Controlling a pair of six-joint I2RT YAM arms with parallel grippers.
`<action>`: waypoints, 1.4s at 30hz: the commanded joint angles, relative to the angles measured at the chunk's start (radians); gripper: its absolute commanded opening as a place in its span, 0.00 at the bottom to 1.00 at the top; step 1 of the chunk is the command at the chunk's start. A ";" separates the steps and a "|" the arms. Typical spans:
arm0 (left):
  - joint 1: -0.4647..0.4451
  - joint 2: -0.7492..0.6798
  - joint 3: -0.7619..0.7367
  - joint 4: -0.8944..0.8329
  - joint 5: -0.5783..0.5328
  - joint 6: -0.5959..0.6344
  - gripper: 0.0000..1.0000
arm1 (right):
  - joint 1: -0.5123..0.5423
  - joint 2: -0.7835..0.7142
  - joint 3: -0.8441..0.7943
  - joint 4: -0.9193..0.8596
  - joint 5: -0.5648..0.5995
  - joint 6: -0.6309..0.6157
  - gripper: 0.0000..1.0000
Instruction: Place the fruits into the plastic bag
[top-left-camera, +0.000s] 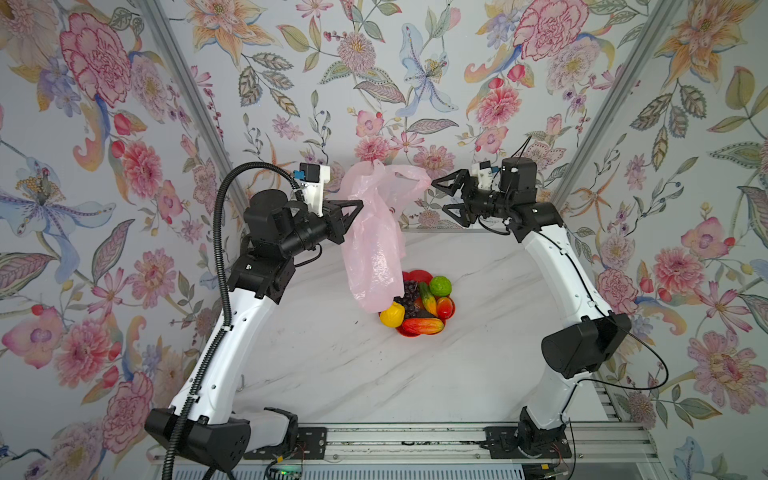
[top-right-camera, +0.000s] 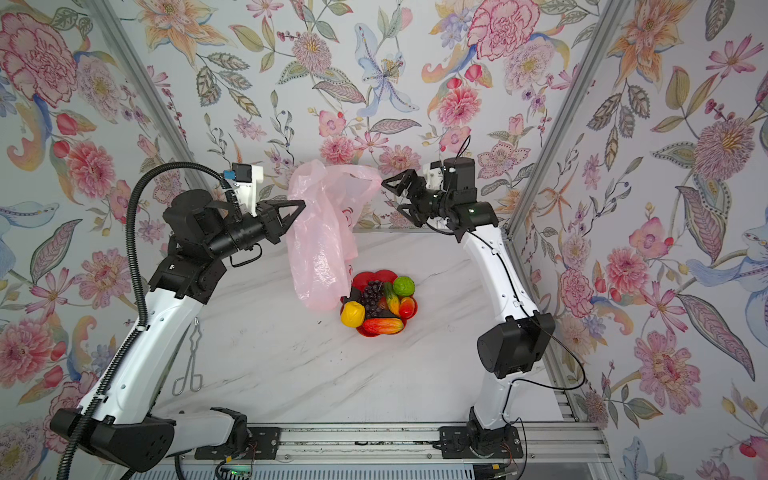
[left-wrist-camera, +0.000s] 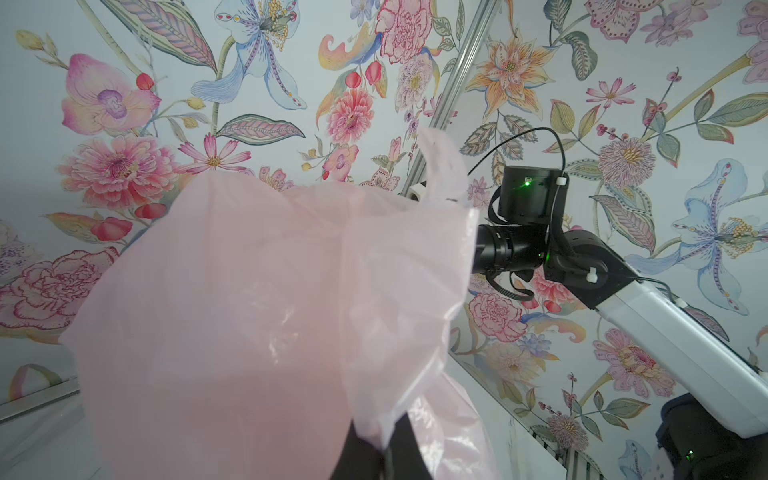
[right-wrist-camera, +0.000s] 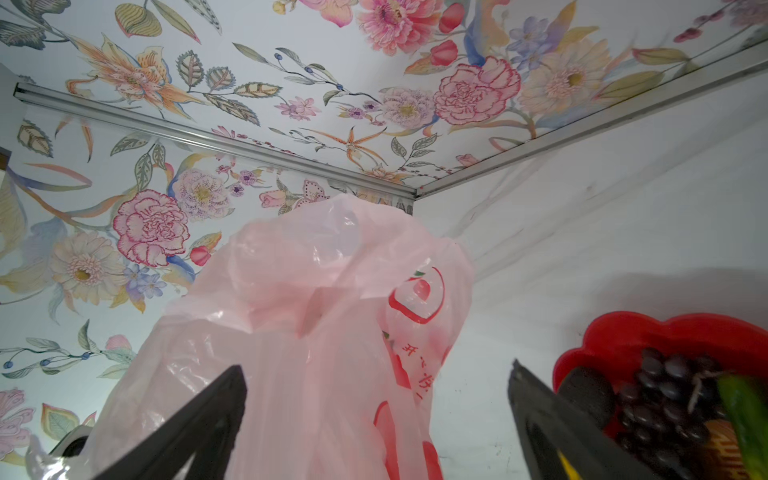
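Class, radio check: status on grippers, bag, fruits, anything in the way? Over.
Left gripper shut on bag, bag hanging. Right gripper open beside bag. Fruits in dish. Bag's bottom hangs over dish edge.

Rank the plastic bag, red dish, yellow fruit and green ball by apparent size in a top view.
1. plastic bag, largest, though hanging nearer the camera
2. red dish
3. yellow fruit and green ball: about alike, unranked

The white marbled table (top-left-camera: 332, 374) is carrying a red dish (top-left-camera: 417, 275) and, seemingly, metal tongs (top-right-camera: 194, 338) lying near its left edge.
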 joint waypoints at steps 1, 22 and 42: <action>0.020 -0.007 -0.006 0.014 0.069 -0.024 0.00 | 0.009 0.038 0.126 -0.043 -0.040 -0.067 0.99; 0.167 -0.031 -0.222 0.696 0.402 -0.650 0.00 | 0.078 0.093 0.333 -0.230 0.134 -0.819 0.99; 0.166 -0.087 -0.281 0.641 0.426 -0.661 0.00 | 0.141 0.184 0.420 -0.216 0.201 -0.810 0.00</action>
